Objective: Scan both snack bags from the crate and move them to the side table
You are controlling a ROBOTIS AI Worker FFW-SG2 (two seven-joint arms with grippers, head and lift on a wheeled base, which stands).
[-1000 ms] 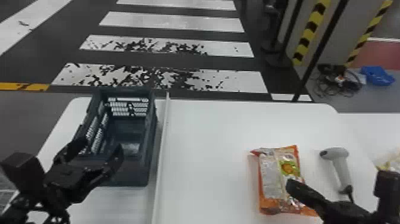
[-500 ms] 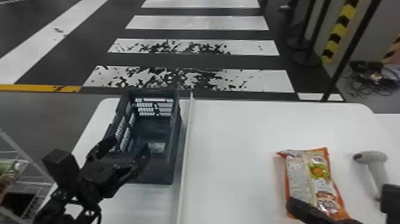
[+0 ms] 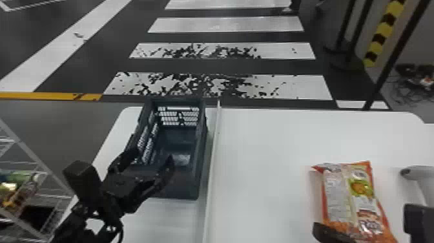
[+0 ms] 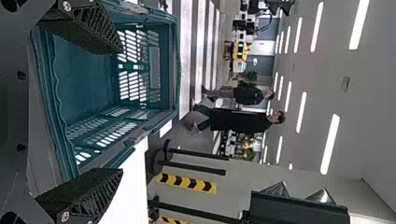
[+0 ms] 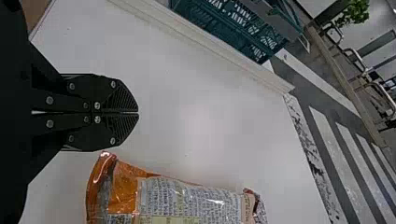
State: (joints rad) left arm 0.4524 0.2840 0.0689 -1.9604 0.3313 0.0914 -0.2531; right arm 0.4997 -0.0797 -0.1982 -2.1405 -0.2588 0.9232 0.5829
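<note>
In the head view my left gripper (image 3: 150,158) is at the near end of the dark crate (image 3: 202,152), fingers spread. The left wrist view has this open gripper (image 4: 119,111) facing the teal-looking crate (image 4: 86,77), nothing held. An orange snack bag (image 3: 350,194) lies flat on the white table, right of the divider. My right gripper (image 3: 326,233) overlaps the bag's near end in the head view. In the right wrist view that gripper (image 5: 138,112) is shut with nothing in it, just beside the bag (image 5: 187,200). A pale handheld scanner (image 3: 416,176) lies right of the bag.
A raised white divider strip (image 3: 213,161) runs along the table (image 3: 264,145) between crate and bag. At the far left stands a wire rack (image 3: 30,155) with packaged items. Posts and cables are on the floor beyond the table.
The head view has swung left, so table, crate and bag appear farther right. Relative to the bag, my right gripper has moved left and back. The left gripper stays open by the crate.
</note>
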